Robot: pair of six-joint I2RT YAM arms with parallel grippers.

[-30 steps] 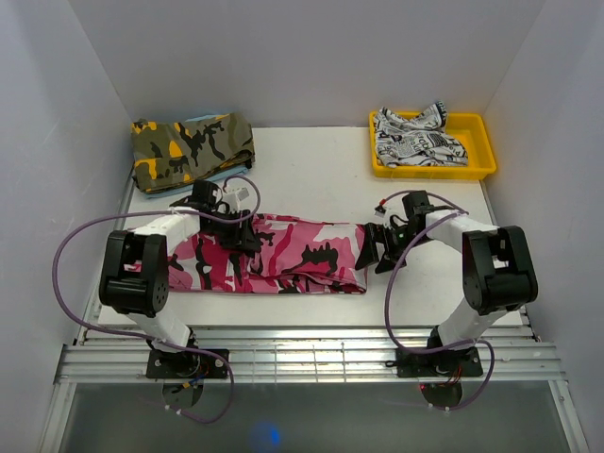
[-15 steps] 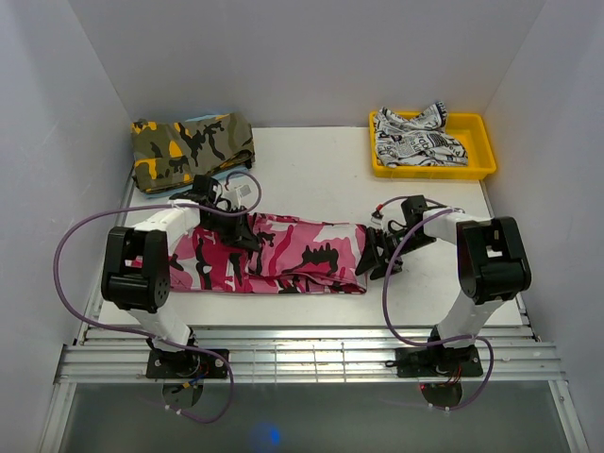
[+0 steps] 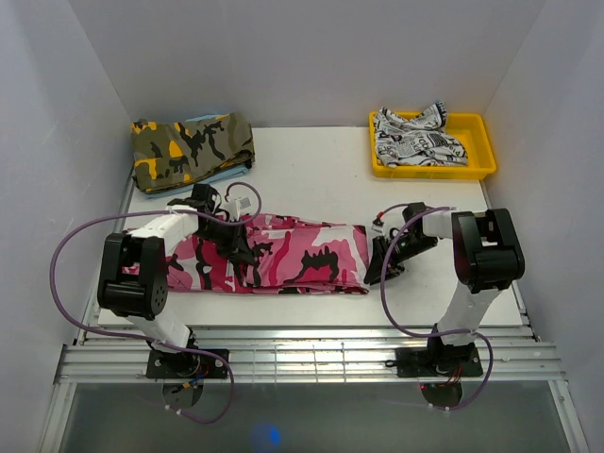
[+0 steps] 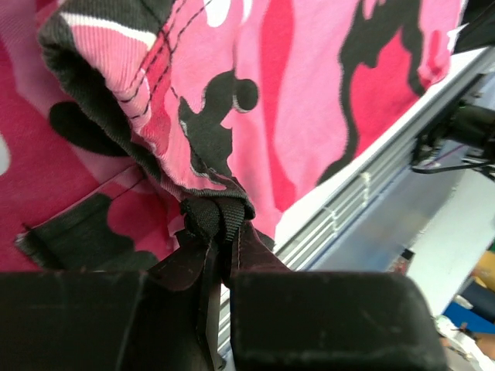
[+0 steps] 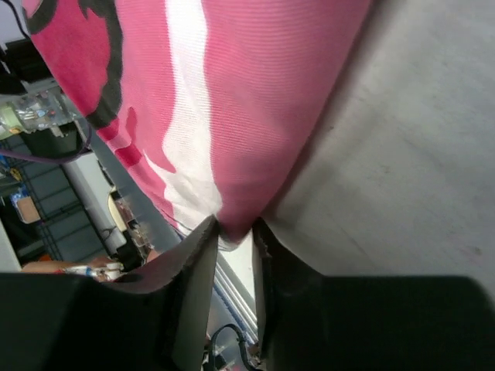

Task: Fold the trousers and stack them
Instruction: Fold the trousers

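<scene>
The pink, white and black camouflage trousers (image 3: 283,255) lie lengthwise across the near part of the white table (image 3: 321,179), folded along their length. My left gripper (image 3: 236,253) is over their left half, shut on a bunched black-and-pink fold of the trousers (image 4: 220,212). At the right end my right gripper (image 3: 376,266) is closing on the pink edge of the trousers (image 5: 236,220), low against the table.
An olive-and-orange camouflage garment (image 3: 192,148) lies folded at the back left. A yellow tray (image 3: 479,160) at the back right holds a white garment with black print (image 3: 415,137). A metal rail (image 3: 311,359) runs along the near table edge.
The left gripper has closed on the trousers, and the right gripper is still closing on them. The left gripper has moved slightly toward the near edge, and the right gripper has dropped lower at the right end of the cloth.
</scene>
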